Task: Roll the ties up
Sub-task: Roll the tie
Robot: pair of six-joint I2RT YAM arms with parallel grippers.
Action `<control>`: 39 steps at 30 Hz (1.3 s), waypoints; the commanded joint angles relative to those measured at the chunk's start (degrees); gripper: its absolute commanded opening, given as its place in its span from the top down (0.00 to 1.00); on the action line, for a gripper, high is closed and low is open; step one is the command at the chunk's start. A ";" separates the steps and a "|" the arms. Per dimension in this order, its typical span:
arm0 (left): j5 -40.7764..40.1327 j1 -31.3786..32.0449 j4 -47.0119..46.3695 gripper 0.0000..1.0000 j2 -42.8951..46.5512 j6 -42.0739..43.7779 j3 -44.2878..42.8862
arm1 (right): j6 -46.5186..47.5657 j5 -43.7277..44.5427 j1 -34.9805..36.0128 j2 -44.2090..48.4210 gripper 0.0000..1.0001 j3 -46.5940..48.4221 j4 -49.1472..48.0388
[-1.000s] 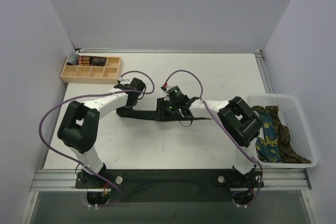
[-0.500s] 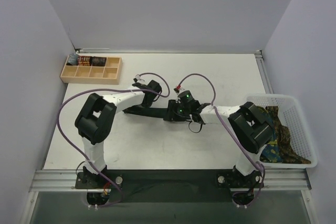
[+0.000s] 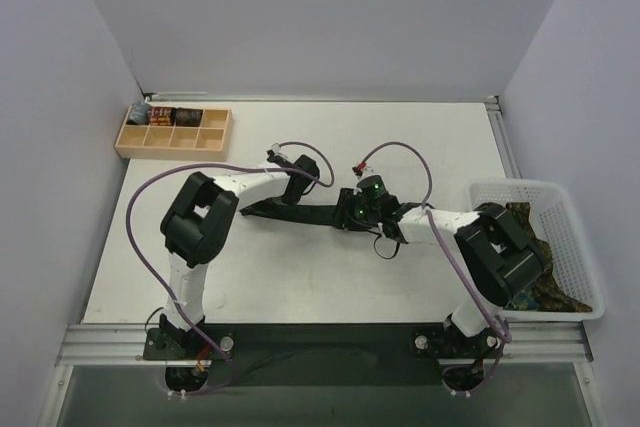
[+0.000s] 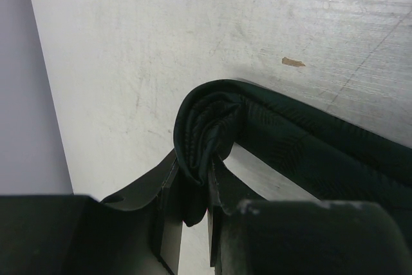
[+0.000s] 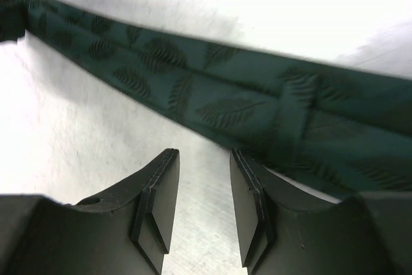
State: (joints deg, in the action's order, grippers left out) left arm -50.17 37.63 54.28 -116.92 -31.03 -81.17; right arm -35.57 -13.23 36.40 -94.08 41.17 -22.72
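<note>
The left claw (image 4: 192,194) is clamping the folded end of the dark green tie (image 4: 302,149), while the right claw (image 5: 205,191) is hovering, jaws apart, over its length, which is lying across the middle of the bench (image 3: 400,137). The fold is looking loose, so any drag on the strip risks pulling it free and unrolling it.

Across table (image 3: 300,277) centre, one tie (image 3: 305,213); compartment tray (image 3: 170,155) far left; other ties (image 3: 560,285) in basket (image 3: 520,184) at right.
</note>
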 commanded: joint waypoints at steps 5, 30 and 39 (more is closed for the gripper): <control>-0.19 -0.62 4.42 1.00 1.43 -1.05 -0.93 | 0.50 4.97 -4.40 4.17 0.63 -0.39 0.04; -2.47 -2.47 7.86 0.97 -4.45 -0.79 -6.46 | 0.86 3.92 -8.98 -1.80 0.64 2.16 3.56; -6.77 -1.77 7.86 0.92 -9.11 0.53 -9.71 | 1.12 2.42 -8.89 -3.12 0.64 2.43 3.03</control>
State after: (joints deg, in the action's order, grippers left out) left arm -54.06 35.59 61.54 -124.62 -31.53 -88.12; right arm -35.11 -10.20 27.75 -95.59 42.78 -21.12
